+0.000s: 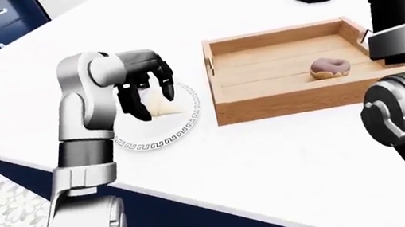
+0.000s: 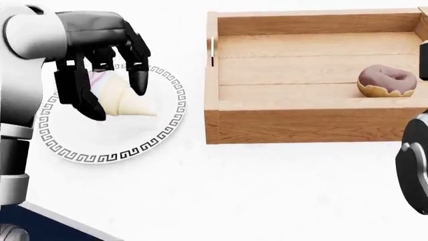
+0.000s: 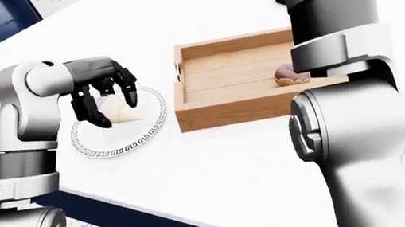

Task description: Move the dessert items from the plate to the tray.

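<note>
White bench. Nearest, left robot hand gripping ice-cream cone just above patterned plate, fingers closed about it. Beyond, wooden tray holding donut. Right robot hand's state: cannot tell.

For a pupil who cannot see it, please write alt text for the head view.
The robot's left hand holds an ice-cream cone just above a patterned plate, fingers closed around it. To the right, a doughnut already sits in a wooden tray.

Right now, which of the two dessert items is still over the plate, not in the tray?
The ice cream cone, held in the left hand just above the patterned plate. The donut already sits in the wooden tray.
</note>
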Controlling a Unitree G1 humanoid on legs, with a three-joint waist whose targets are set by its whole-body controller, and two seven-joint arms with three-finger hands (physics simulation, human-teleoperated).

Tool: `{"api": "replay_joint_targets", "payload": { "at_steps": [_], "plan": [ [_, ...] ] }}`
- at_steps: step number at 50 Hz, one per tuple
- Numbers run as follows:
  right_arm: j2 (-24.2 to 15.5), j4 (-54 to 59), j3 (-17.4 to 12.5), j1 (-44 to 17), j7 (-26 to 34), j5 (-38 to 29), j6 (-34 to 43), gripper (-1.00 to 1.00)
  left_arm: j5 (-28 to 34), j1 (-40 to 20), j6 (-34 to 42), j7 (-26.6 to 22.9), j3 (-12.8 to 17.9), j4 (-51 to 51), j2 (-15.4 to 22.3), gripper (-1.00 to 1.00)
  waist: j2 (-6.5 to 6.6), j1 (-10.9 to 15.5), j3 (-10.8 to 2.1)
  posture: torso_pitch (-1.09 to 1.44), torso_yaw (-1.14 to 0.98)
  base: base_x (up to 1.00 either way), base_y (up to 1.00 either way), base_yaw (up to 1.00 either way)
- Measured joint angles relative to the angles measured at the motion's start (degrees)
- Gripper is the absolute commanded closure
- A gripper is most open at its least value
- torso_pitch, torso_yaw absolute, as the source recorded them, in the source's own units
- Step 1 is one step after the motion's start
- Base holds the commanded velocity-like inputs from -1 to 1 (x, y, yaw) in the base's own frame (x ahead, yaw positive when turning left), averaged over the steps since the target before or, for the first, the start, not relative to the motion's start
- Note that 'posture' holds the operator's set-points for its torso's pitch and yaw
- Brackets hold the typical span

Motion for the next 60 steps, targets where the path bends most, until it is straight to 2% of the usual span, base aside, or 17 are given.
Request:
{"api": "replay_joint_targets", "payload": {
  "at_steps": [4, 10, 17, 20, 24, 27, 28, 40, 51, 60],
  "plan": [
    [-0.1, 0.9, 0.0, -0.4, -0.2, 0.1, 0.0, -1.0, -0.2, -4.3, 0.1, 0.4, 0.1, 2.9, 0.6, 0.58, 0.03, 0.1, 0.11, 0.0, 0.39, 0.0, 0.0, 0.0],
    [-0.5, 0.6, 0.2, -1.5, 0.0, 0.0, 0.4, -1.0, -1.3, -19.4, -2.7, 4.6, -0.7, 22.1, 0.3, 0.61, -0.14, 0.3, 0.25, 0.0, 0.39, 0.0, 0.0, 0.0],
    [-1.9, 0.1, 0.0, -3.5, 1.0, -0.4, 1.1, -1.0, -2.0, -35.5, -7.5, 12.6, -2.1, 44.5, -4.0, 0.62, -0.41, 0.4, 0.26, 0.0, 0.39, 0.0, 0.0, 0.0],
    [-2.5, -0.2, 0.1, -4.4, 1.6, -0.8, 1.5, -1.0, -2.8, -39.5, -8.3, 14.6, -2.0, 48.5, -6.7, 0.64, -0.54, 0.3, 0.29, 0.0, 0.39, 0.0, 0.0, 0.0],
    [-3.4, -1.7, 0.1, -4.9, 2.7, -1.3, 2.4, -1.0, -4.1, -40.8, -8.1, 16.6, -1.3, 49.9, -9.7, 0.64, -0.5, 0.1, 0.22, 0.0, 0.39, 0.0, 0.0, 0.0],
    [-4.1, -3.5, -0.2, -4.7, 3.4, -1.7, 3.3, -1.0, -4.7, -40.3, -7.6, 17.8, -1.4, 50.9, -11.3, 0.71, -0.51, 0.0, 0.2, 0.0, 0.39, 0.0, 0.0, 0.0],
    [-4.4, -4.3, -0.3, -4.5, 3.7, -1.9, 3.7, -1.0, -4.9, -40.1, -7.4, 18.2, -1.3, 51.3, -11.7, 1.0, -0.55, 0.0, 0.24, 0.0, 0.39, 0.0, 0.0, 0.0],
    [-5.0, -7.0, -0.5, -4.3, 5.6, -3.5, 6.2, -1.0, -4.6, -37.9, -3.7, 26.9, -1.2, 53.6, -15.7, 1.0, -0.89, -0.3, 0.57, 0.0, 0.39, 0.0, 0.0, 0.0],
    [-5.6, -8.8, -0.7, -3.6, 6.7, -4.2, 7.5, -1.0, -4.0, -38.3, -2.9, 33.9, -0.4, 53.9, -15.4, 1.0, -1.0, -1.1, 0.51, 0.0, 0.33, 0.0, 0.0, 0.0],
    [-6.4, -9.7, -0.6, -4.1, 7.9, -4.8, 8.0, -1.0, -3.5, -37.0, -3.1, 38.4, 0.2, 54.3, -17.3, 1.0, -1.31, -2.4, 0.73, 0.0, 0.29, 0.0, 0.0, 0.0]
  ]
}}
